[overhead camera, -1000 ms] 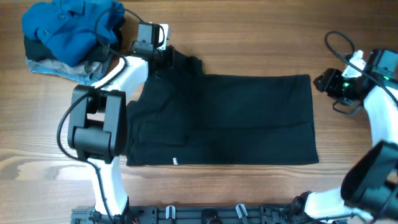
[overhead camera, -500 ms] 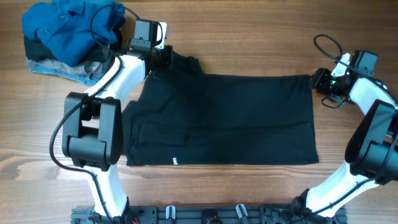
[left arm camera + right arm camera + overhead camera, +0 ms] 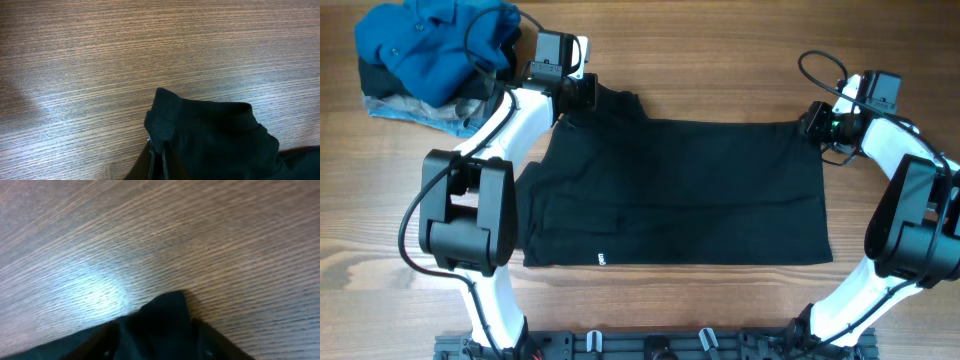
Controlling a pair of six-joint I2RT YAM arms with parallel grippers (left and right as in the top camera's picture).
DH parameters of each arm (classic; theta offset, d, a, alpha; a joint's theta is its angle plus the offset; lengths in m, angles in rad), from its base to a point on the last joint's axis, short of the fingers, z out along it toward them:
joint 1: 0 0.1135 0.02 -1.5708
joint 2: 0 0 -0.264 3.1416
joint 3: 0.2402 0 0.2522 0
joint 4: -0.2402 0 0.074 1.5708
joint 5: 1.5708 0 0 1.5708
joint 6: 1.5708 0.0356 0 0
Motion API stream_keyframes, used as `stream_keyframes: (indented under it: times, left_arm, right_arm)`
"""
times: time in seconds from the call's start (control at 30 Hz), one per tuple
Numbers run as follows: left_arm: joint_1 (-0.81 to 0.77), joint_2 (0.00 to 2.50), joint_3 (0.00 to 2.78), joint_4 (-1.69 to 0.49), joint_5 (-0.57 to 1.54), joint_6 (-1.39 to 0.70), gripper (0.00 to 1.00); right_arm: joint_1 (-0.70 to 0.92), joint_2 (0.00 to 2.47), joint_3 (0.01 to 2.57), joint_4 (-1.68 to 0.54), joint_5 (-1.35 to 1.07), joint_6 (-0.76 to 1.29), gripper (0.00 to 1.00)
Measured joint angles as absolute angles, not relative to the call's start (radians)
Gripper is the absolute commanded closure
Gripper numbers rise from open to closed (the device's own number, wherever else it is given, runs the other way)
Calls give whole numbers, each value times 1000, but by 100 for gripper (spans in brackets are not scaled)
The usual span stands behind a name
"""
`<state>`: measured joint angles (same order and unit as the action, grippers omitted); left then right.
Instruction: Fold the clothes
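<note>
The black T-shirt (image 3: pixel 685 190) lies flat on the wooden table, with a small white hem tag (image 3: pixel 601 259) near its front edge. My left gripper (image 3: pixel 582 95) is at the shirt's far left corner. In the left wrist view its jaws (image 3: pixel 157 156) are shut on a ribbed edge of the black shirt (image 3: pixel 161 122). My right gripper (image 3: pixel 817 122) is at the far right corner. In the right wrist view its fingers (image 3: pixel 157 349) are open on either side of the shirt corner (image 3: pixel 165 312).
A pile with a bright blue buttoned shirt (image 3: pixel 435 45) over a grey-blue denim piece (image 3: pixel 415 110) sits at the far left corner of the table. The arm bases and a dark rail (image 3: pixel 650 345) run along the front edge.
My right gripper has moved left, from beyond the shirt's edge onto its far right corner. My left gripper has stayed at the far left corner, holding the fabric.
</note>
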<state>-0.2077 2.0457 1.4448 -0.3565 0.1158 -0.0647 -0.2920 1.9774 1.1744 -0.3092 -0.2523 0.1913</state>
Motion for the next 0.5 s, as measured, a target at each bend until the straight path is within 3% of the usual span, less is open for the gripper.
stream_keyframes:
  times: [0.07,0.1,0.5]
  left_arm:
    - [-208,2045,1445,-357,116,-65,96]
    - [-208,2045,1445,-357,116,-65,96]
    - [-208,2037,1445,-405,115,-65,96]
  right_arm:
    - [-293,1982,1174,-302,-239,203,93]
    - [-293,1983,1174,-299,-238,196,96]
    - [-294,1974,1186,-406,-234,208,96]
